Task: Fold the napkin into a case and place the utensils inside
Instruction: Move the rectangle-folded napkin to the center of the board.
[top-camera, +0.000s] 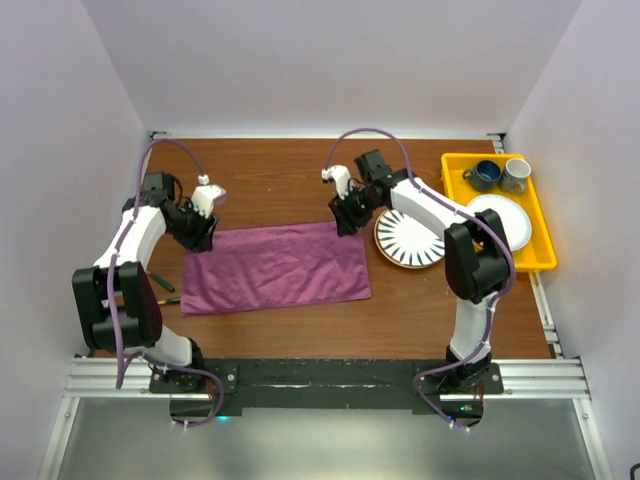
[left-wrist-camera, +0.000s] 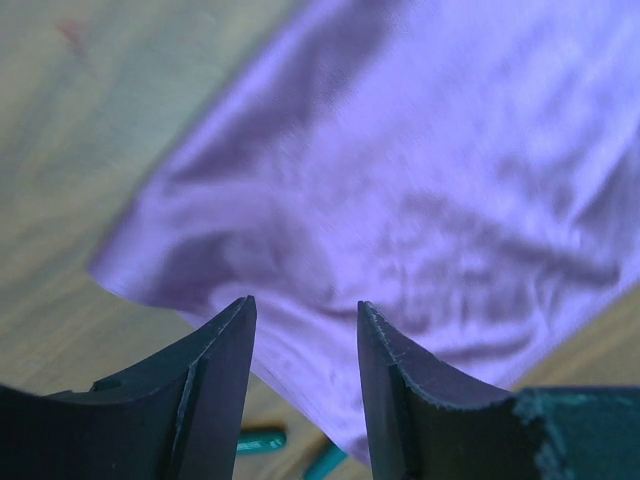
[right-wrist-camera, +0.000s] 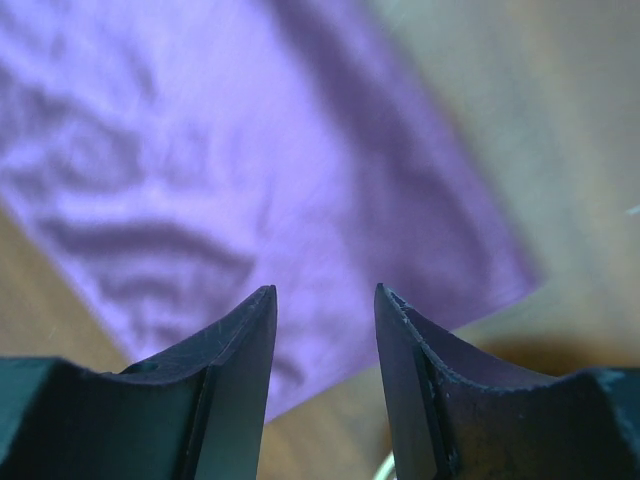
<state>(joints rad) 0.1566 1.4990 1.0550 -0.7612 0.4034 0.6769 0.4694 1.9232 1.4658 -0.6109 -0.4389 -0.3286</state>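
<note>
One wrinkled rectangular purple napkin (top-camera: 275, 267).

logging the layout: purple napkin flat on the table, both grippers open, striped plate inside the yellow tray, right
No: the top view shows the striped plate on the table beside the yellow tray, not inside it. The rest holds.
</note>
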